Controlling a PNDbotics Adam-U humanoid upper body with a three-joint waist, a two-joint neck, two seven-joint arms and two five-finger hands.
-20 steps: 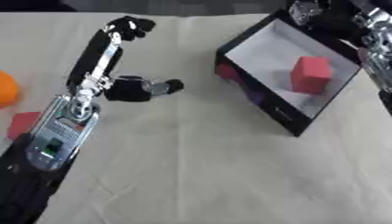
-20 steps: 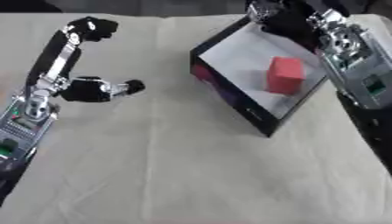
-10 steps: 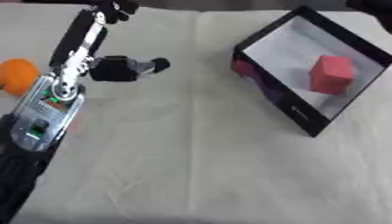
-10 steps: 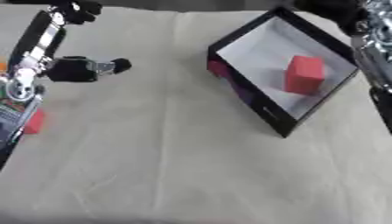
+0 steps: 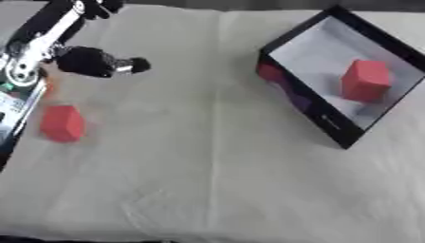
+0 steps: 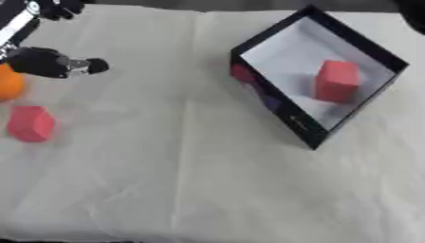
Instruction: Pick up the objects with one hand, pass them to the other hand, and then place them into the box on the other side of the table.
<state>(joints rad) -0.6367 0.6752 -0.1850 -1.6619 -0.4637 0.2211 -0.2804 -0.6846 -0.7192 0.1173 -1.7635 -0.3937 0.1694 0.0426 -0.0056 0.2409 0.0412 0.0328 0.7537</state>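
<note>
My left hand [image 5: 83, 61] is at the upper left, open, with the thumb pointing right and nothing in it. Just below it a red block [image 6: 32, 123] lies on the cloth. An orange ball [image 6: 8, 81] sits at the left edge, between that block and the hand and touching neither that I can see. The black box [image 5: 303, 102] with a white inside stands tilted at the upper right, and another red block [image 5: 365, 80] rests inside it. My right hand shows only in part, at the upper right corner of the right eye view.
A cream cloth [image 5: 216, 180] with creases covers the table. Part of my right hand shows at the upper right corner, beyond the box.
The camera has shifted. My left hand has moved left, away from the box, toward the orange ball and the loose red block. My right arm has drawn back from over the box.
</note>
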